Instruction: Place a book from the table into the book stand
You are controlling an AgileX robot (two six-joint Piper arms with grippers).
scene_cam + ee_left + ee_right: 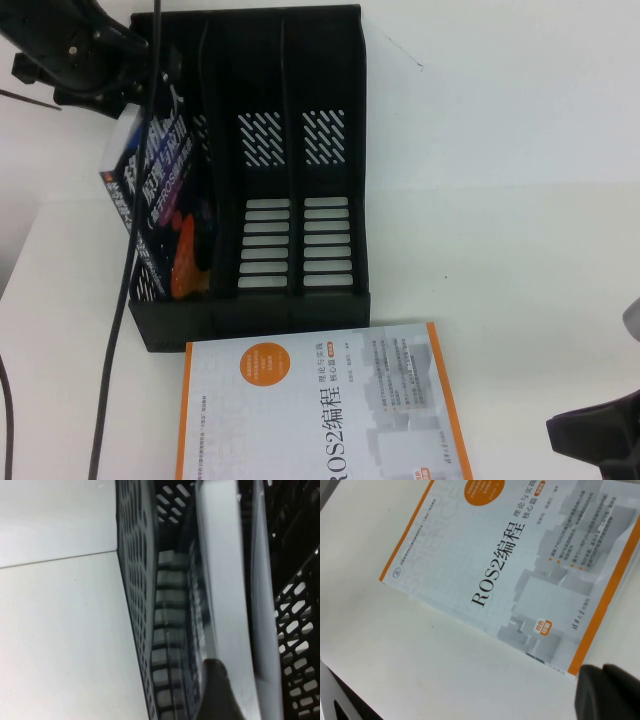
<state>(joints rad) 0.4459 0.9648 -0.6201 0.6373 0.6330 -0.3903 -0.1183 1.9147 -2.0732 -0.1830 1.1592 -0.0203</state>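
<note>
The dark navy book (165,190) with white title and orange blobs stands tilted in the leftmost slot of the black book stand (260,315) on the white table (500,150). My left gripper (135,100) is at the book's upper far corner, shut on it. In the left wrist view the book's pale page edge (225,580) runs beside the stand's perforated side wall (135,580), with one dark finger (217,695) pressed on it. My right gripper (600,435) rests low at the near right, shut and empty; it also shows in the right wrist view (607,690).
A white-and-grey ROS2 book (320,410) with an orange border lies flat in front of the stand, and shows in the right wrist view (520,565). A black cable (120,300) hangs down past the stand's left side. The middle and right slots hold nothing.
</note>
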